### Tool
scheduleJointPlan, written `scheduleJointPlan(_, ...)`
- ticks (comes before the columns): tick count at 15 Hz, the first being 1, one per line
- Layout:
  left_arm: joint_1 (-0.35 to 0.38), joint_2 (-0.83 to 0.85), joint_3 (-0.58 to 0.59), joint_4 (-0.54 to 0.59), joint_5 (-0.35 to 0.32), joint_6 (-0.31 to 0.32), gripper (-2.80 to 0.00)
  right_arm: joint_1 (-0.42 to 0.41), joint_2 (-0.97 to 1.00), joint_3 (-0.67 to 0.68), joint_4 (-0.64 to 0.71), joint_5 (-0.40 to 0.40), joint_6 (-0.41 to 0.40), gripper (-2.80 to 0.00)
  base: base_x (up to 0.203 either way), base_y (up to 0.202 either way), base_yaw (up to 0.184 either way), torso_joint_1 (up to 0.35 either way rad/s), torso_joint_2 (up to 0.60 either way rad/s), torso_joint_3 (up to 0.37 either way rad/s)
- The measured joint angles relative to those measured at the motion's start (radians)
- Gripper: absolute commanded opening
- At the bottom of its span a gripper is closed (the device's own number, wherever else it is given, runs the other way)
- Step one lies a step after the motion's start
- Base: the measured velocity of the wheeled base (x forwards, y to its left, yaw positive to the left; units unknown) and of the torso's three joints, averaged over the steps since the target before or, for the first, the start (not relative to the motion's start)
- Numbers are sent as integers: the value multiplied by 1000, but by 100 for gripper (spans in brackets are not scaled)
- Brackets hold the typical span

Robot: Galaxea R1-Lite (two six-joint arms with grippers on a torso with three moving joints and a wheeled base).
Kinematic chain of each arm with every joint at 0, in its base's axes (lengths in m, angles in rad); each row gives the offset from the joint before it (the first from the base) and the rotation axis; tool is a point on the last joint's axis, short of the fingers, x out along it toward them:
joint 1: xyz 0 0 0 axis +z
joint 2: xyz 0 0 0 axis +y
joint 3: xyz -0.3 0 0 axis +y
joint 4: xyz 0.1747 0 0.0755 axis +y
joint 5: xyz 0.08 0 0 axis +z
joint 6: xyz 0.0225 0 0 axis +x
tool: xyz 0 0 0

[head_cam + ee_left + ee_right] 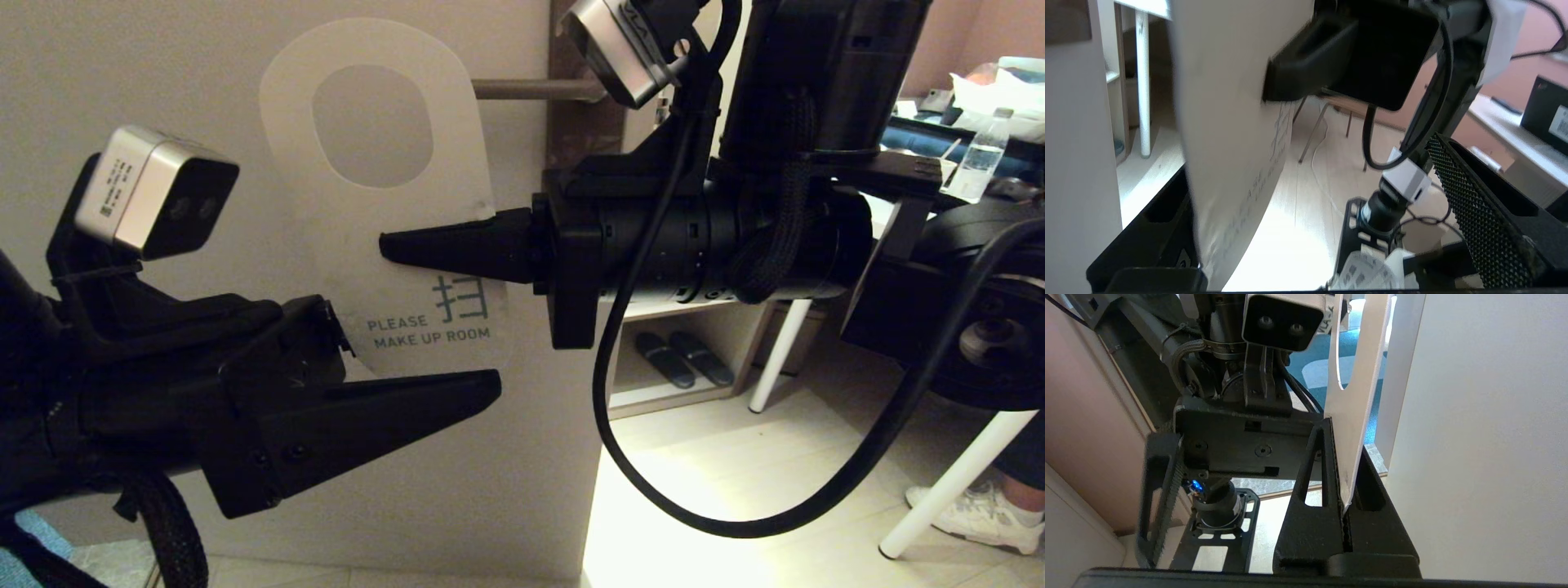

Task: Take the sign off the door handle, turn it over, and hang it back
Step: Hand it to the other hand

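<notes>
Head and wrist views, all close on sign (384,204)

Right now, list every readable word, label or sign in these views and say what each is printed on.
"PLEASE MAKE UP ROOM": on the sign, pale grey face.
"扫": on the sign, above those words.
Sticker on the left wrist camera: too small to read.
Letters on the right wrist camera: partly hidden, unreadable.

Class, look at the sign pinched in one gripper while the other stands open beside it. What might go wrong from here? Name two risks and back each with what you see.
1. The right gripper pinches the sign only at one edge, so the thin card might twist or slip during handover.
2. The sign is off the door handle. The open left gripper straddles its lower end; closing askew could bend the card.
</notes>
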Motion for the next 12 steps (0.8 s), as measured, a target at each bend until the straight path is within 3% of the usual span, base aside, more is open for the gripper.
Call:
scheduleJointPlan(5, 11, 58, 21, -206, 1, -92, 0, 0, 3, -1, -33, 6, 42, -280, 0, 0, 0, 0, 0, 0)
scheduleJointPlan(12, 12, 69, 87, -215, -20, -84, 0, -1, 11, 7, -74, 16, 82, -280, 0, 0, 0, 0, 0, 0)
